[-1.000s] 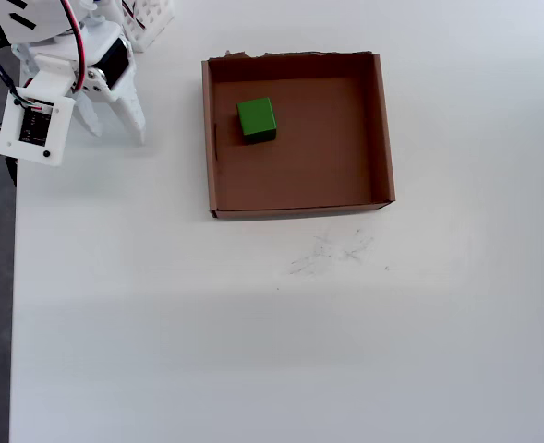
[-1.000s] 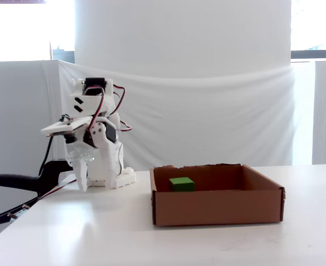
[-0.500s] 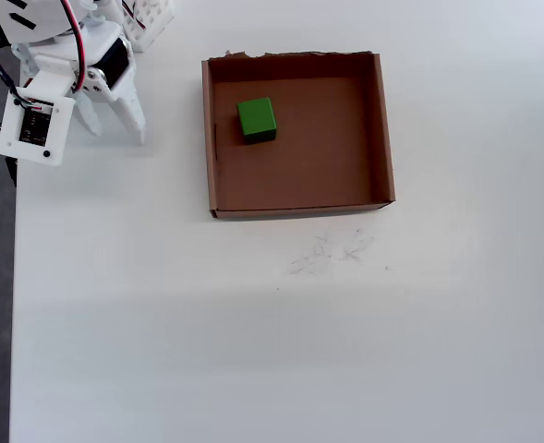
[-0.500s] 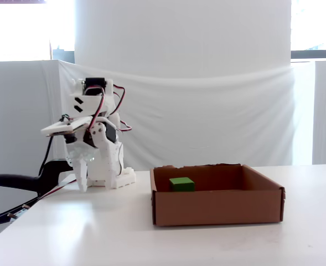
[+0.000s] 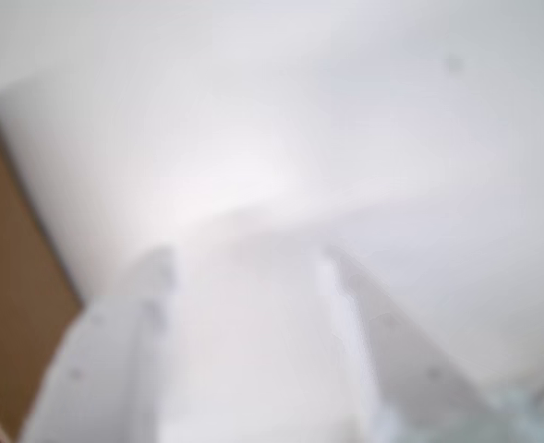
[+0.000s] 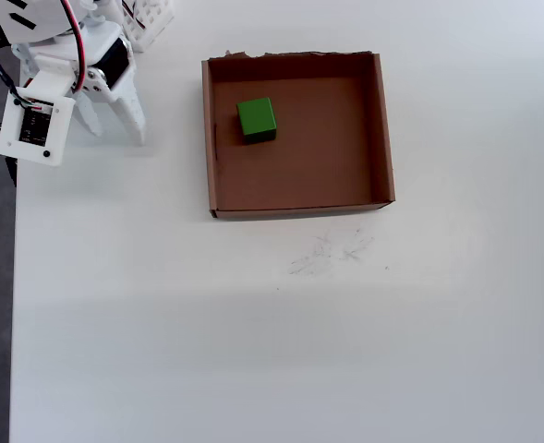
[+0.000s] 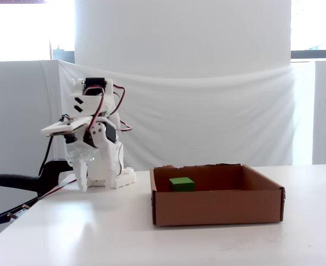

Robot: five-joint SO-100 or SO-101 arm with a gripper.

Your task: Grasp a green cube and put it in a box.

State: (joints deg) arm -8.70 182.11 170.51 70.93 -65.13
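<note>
The green cube (image 6: 256,120) lies inside the brown cardboard box (image 6: 299,210), near its left wall as the overhead view shows it; in the fixed view the cube (image 7: 181,184) shows just above the box's front wall (image 7: 218,208). My white gripper (image 6: 117,137) points down at the bare table well left of the box, open, with nothing between its fingers. It also stands left of the box in the fixed view (image 7: 99,183). The blurred wrist view shows both fingers apart (image 5: 244,263) over the white table, with a strip of the box (image 5: 13,305) at the left edge.
The arm's white base (image 6: 147,23) stands at the table's top left corner. The table's left edge (image 6: 13,277) runs just beside the gripper. Faint scribble marks (image 6: 332,251) lie in front of the box. A black clamp and cable (image 7: 19,183) hang off the left side.
</note>
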